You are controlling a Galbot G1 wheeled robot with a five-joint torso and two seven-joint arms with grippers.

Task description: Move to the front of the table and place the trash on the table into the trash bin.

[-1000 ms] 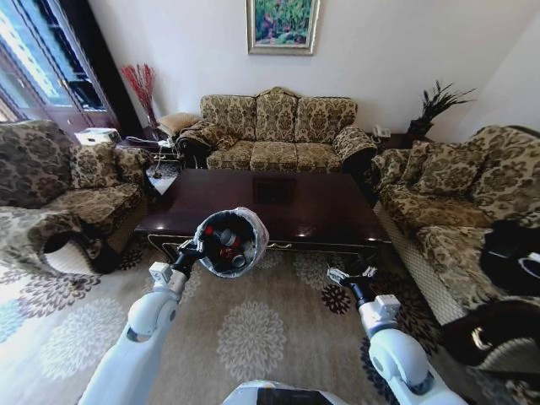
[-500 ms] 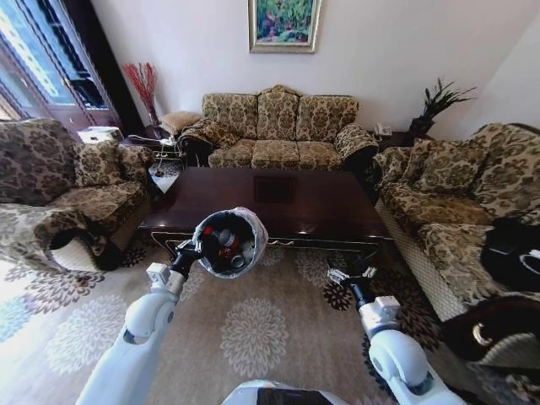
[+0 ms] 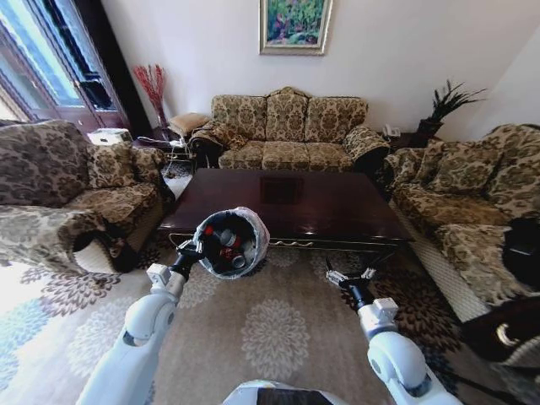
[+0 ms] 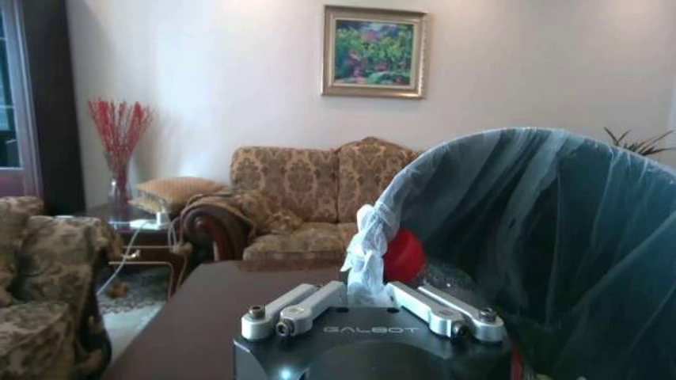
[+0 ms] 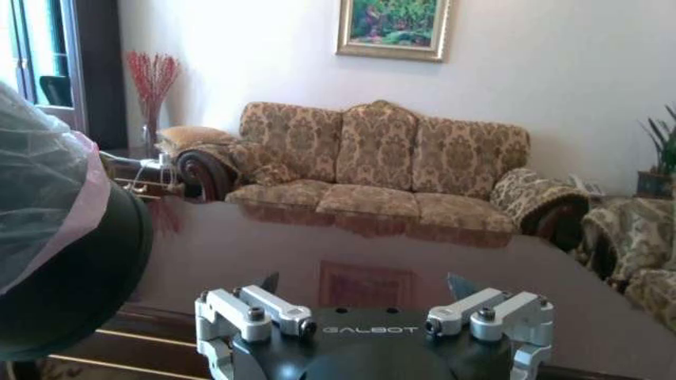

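The left gripper [image 3: 196,247] is clamped on the rim of the trash bin [image 3: 232,242], holding it tilted in the air at about ten o'clock from the robot, just before the table [image 3: 287,207]; red trash [image 3: 224,239] lies inside. At two o'clock the right gripper [image 3: 346,276] hovers over the carpet [image 3: 270,329], fingers spread and empty

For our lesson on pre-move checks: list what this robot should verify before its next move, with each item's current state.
1. Left gripper shut on the round dark trash bin with whitish bag liner: ok.
2. Trash inside bin, including a red piece: ok.
3. Right gripper open and holding nothing: ok.
4. Glossy dark brown wooden table top free of litter: ok.
5. Floral carpet ahead unobstructed: ok.
6. Bin grip firmness: cannot tell.
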